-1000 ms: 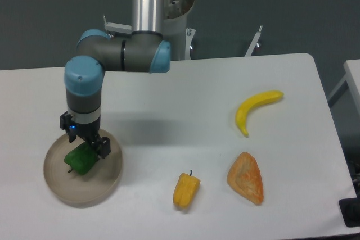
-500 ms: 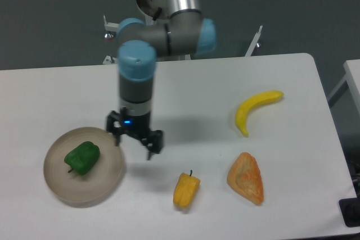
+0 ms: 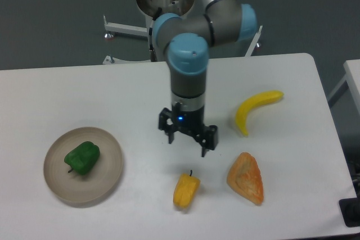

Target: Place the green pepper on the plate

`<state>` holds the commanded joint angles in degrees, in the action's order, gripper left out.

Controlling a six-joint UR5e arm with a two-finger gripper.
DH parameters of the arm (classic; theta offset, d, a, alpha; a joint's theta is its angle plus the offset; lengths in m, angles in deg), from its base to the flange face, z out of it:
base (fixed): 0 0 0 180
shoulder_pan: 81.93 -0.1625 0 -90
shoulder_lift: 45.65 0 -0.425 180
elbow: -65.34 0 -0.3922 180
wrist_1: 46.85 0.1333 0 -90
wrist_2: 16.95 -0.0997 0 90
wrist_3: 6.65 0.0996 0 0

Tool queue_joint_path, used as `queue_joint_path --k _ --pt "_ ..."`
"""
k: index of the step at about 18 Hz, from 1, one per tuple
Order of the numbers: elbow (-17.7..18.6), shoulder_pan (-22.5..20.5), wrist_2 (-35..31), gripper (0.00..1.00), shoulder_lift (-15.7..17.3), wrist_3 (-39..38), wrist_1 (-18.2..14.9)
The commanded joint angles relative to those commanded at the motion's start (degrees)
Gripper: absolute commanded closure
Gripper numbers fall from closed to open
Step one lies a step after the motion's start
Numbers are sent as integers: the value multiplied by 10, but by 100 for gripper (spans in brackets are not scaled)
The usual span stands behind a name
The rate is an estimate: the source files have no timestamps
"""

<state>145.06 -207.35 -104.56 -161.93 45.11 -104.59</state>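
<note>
Your gripper (image 3: 187, 143) has moved right from the plate's (image 3: 107, 181) edge to mid-table, above the yellow pepper (image 3: 185, 190). Its fingers are spread wide, holding nothing. The green pepper (image 3: 82, 157) lies unmoved on the plate.

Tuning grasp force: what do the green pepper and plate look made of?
Green pepper: likely moulded plastic or a similar toy material; glossy, uniform bright green, with a highlight on its lumpy top.
Plate: matte beige-tan with a low raised rim and no glare; could be plastic, wood-fibre or unglazed ceramic. The view does not settle which.
</note>
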Motion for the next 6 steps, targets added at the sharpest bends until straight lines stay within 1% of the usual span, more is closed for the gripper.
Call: queue_joint_path --k 2,6 --pt "0 -3 -9 0 0 20 0" --pt "-1 -5 -9 0 -1 22 1"
